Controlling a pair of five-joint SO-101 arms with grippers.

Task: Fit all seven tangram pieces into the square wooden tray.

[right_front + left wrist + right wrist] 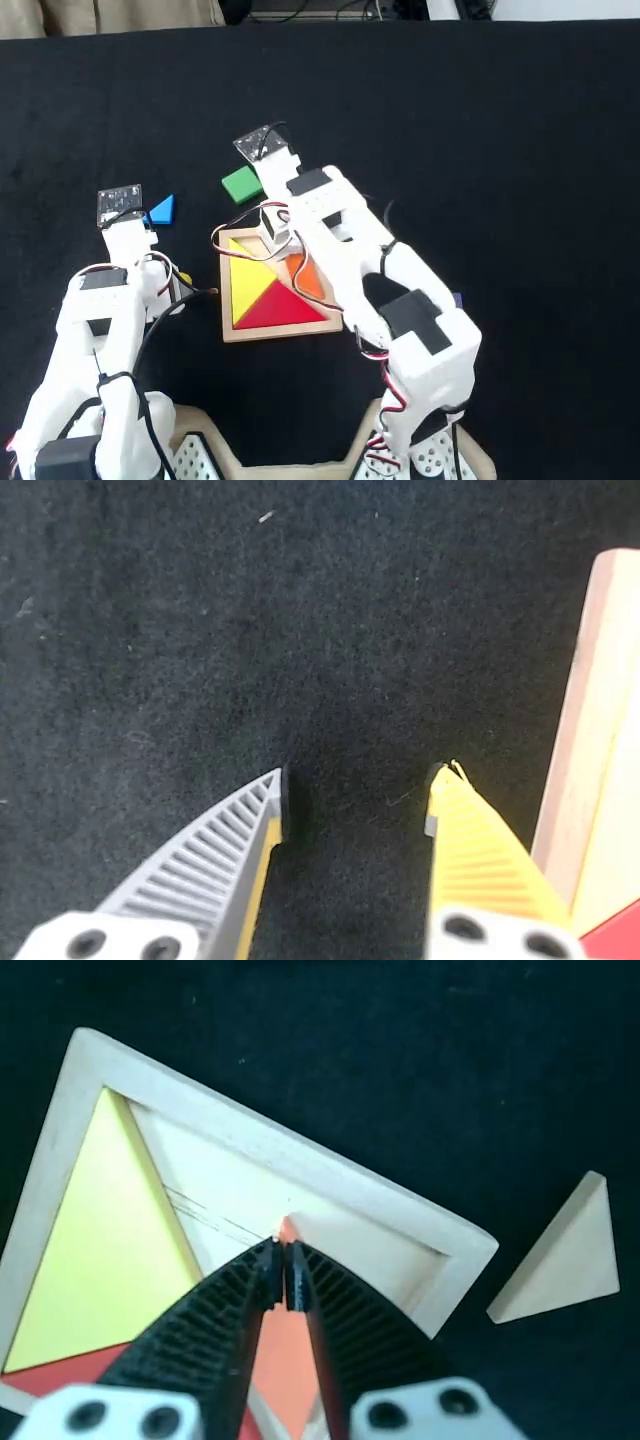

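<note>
The square wooden tray (280, 331) lies between the arms and holds a yellow triangle (245, 290), a red triangle (285, 312) and an orange parallelogram (312, 282). My right gripper (280, 1260) hangs shut over the tray's bare floor (240, 1205), its tips at the point of the orange parallelogram (280, 1355); I cannot tell whether they touch it. A pale triangle (560, 1258) lies on the cloth just off a tray corner (470, 1245). My left gripper (360, 800) is open over bare cloth beside the tray's outer edge (585, 710), with nothing between its fingers.
A green square (242, 185) lies beyond the tray, and a blue triangle (162, 210) lies to its left near the left arm. A small purple piece (457, 299) peeks out beside the right arm. Black cloth covers the whole table.
</note>
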